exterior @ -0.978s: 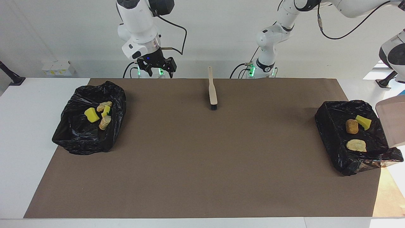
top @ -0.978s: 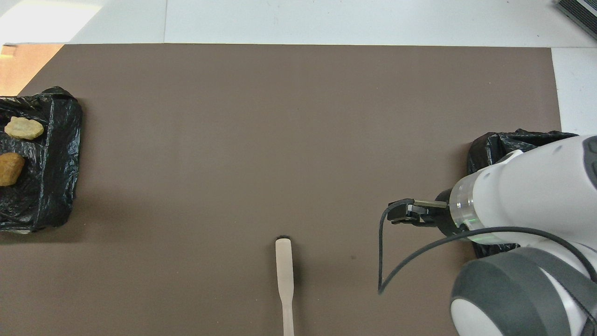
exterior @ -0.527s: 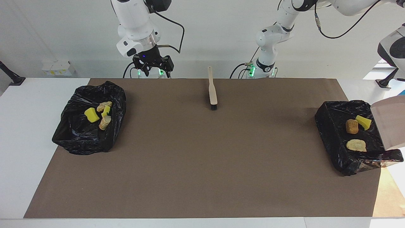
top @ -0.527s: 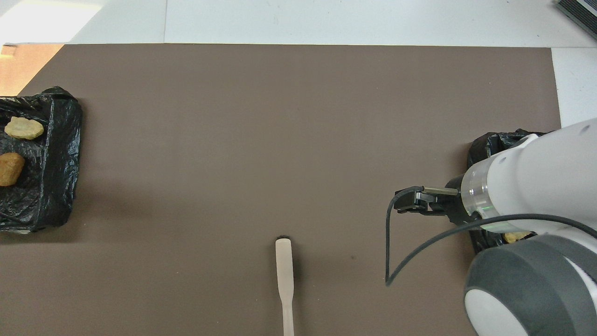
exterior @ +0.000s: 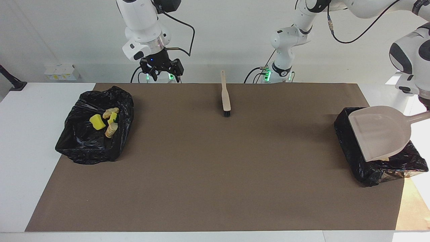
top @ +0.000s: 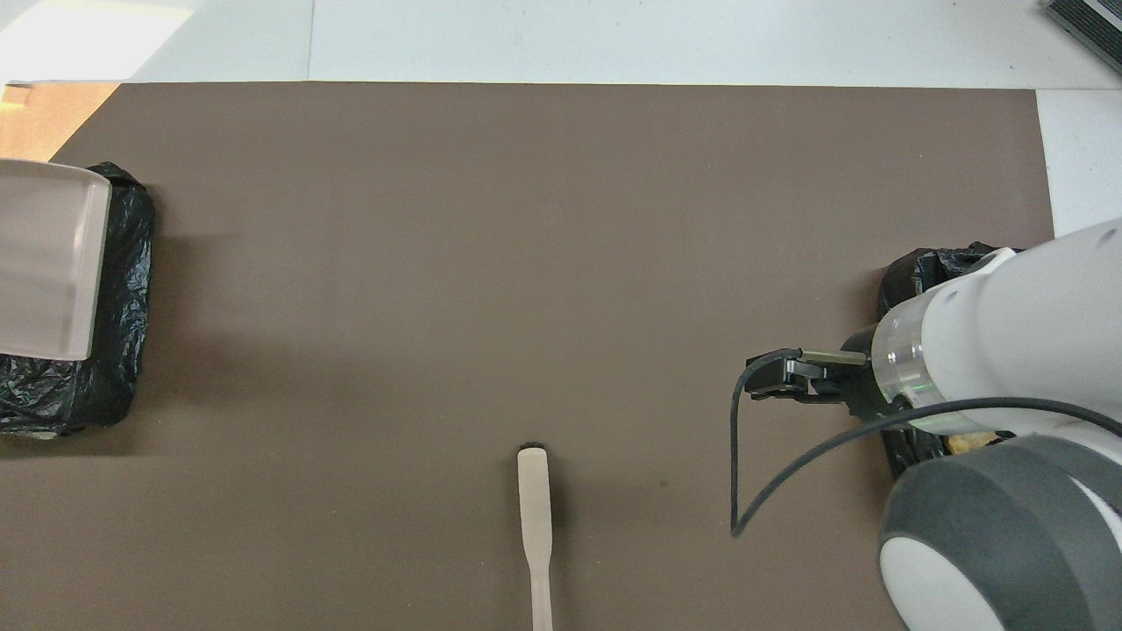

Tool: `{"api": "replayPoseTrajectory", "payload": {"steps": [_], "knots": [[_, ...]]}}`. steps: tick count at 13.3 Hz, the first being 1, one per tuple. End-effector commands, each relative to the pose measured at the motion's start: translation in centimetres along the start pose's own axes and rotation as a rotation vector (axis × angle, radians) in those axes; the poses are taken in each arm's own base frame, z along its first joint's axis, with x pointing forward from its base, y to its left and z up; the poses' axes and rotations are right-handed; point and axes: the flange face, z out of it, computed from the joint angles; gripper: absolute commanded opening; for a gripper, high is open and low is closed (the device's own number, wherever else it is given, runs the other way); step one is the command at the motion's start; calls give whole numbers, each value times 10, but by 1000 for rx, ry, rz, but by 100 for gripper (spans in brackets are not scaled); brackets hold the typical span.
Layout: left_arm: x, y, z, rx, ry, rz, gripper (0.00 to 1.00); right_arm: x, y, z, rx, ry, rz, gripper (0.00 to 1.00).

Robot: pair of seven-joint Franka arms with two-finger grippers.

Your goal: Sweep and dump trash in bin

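Note:
A beige dustpan (exterior: 379,132) hangs level over the black-bagged bin (exterior: 379,169) at the left arm's end of the table. Its handle (exterior: 421,117) runs off the view's edge to my left gripper, which is out of sight. The pan (top: 44,258) hides nearly all the trash in that bin (top: 114,368); only a tan sliver (exterior: 385,158) peeks out. The other bin (exterior: 84,148) holds a yellow sponge chunk (exterior: 97,122), a yellow-and-green sponge (exterior: 113,117) and tan pieces (exterior: 111,130). My right gripper (exterior: 162,71) waits open and empty, raised over the table edge at the robots' end.
A beige-handled brush (exterior: 225,97) lies on the brown mat (exterior: 215,174) at the middle of the robots' end, bristles pointing away from the robots; it also shows in the overhead view (top: 535,517). The right arm (top: 1008,350) covers most of its bin (top: 920,272) from above.
The dustpan has swung from steeply tilted at the bin's outer side to level over the bin, covering the trash inside. The right gripper has risen a little.

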Motion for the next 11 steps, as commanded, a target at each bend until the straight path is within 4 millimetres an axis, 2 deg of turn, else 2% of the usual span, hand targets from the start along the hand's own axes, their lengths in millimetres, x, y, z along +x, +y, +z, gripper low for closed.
{"api": "replayPoseTrajectory", "payload": {"steps": [1,2,3,4,5,7,8,9,10,11], "knots": [[12,-1,7,-27,117,-153,0,6,7,-4,-32,4,-29,100],[32,-1,17,-58,136,-199,0,8,9,-4,-34,8,-27,100],[53,-3,19,-76,153,-258,0,12,15,-5,-31,12,-14,100],[66,-5,22,-90,177,-290,0,13,17,-5,-31,12,-12,100],[91,-8,32,-117,220,-329,0,14,19,-5,-33,13,-25,100],[142,-6,31,-170,266,-535,0,20,25,-12,-44,23,-38,100],[182,-8,16,-174,267,-600,0,33,21,-16,-55,28,-53,100],[205,-5,14,-197,259,-679,0,36,20,-32,-88,40,-64,100],[232,-1,6,-233,279,-759,0,43,17,-33,-116,9,-77,100],[260,4,-11,-280,318,-828,0,53,25,-43,-122,6,-61,100]]}}
